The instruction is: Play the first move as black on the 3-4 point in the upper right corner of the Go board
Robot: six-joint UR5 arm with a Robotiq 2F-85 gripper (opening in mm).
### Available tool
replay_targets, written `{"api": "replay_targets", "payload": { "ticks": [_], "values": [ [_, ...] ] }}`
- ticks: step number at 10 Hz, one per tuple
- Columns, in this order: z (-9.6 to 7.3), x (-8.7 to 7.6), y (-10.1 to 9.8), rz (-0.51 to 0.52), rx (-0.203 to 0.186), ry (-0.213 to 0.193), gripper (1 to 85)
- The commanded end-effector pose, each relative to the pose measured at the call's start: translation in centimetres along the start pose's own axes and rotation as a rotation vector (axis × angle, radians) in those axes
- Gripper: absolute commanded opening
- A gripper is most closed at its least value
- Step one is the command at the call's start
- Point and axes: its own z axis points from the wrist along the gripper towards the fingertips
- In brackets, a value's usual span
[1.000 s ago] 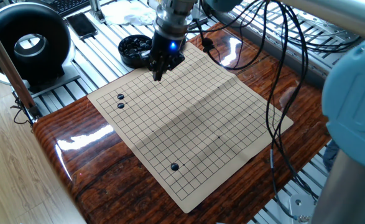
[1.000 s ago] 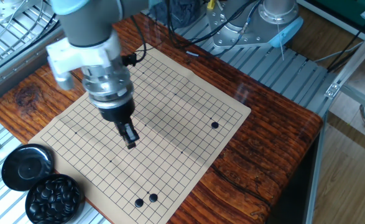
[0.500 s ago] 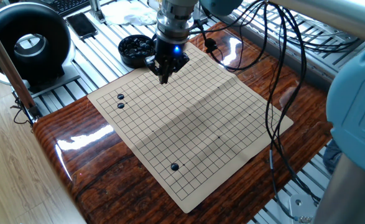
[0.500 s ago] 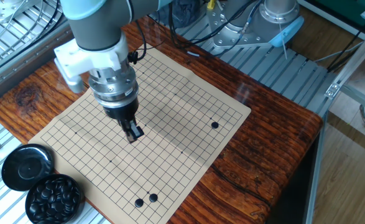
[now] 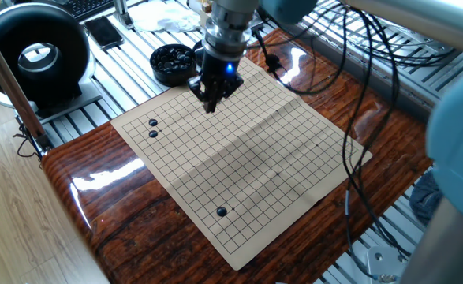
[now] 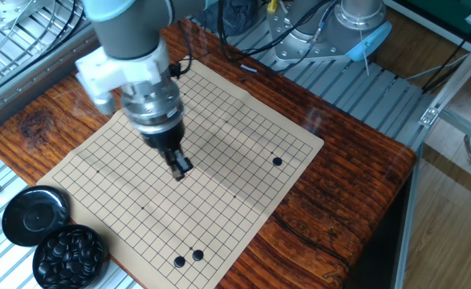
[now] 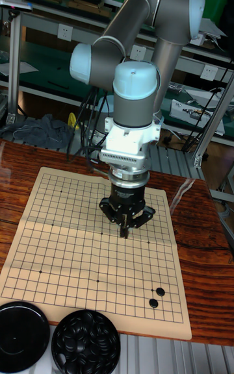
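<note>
The tan Go board [image 5: 247, 166] lies on the wooden table, also seen as the board [image 6: 219, 120] and the board [image 7: 65, 244]. Three black stones rest on it: two side by side [image 5: 153, 128] near one edge and one [image 5: 222, 211] near another. My gripper [image 5: 210, 106] hangs just above the grid a few lines in from the bowl side; it shows again as the gripper [image 6: 180, 168] and the gripper [image 7: 123, 231]. Its fingers are pressed together, pointing down, with a small dark stone barely visible at the tips.
A bowl of black stones [image 6: 69, 255] and its black lid [image 6: 33, 215] sit off the board's corner. Cables [image 5: 349, 95] hang over the far side of the table. A round black device [image 5: 34, 55] stands beyond the bowl.
The gripper has moved about one grid line away from the bowl side, farther over the board, staying shut. The stones on the board have not moved.
</note>
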Motion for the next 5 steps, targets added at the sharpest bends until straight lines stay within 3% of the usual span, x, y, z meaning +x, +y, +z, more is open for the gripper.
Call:
{"api": "replay_targets", "payload": {
  "ticks": [1, 3, 5],
  "values": [
    [0.0, 3.5, 2.3, 0.051, -0.065, 0.013, 1.3],
    [-0.4, 5.5, 3.3, 0.073, -0.070, 0.019, 1.3],
    [-0.2, 7.0, 3.3, 0.075, -0.041, 0.003, 1.3]
  ]
}}
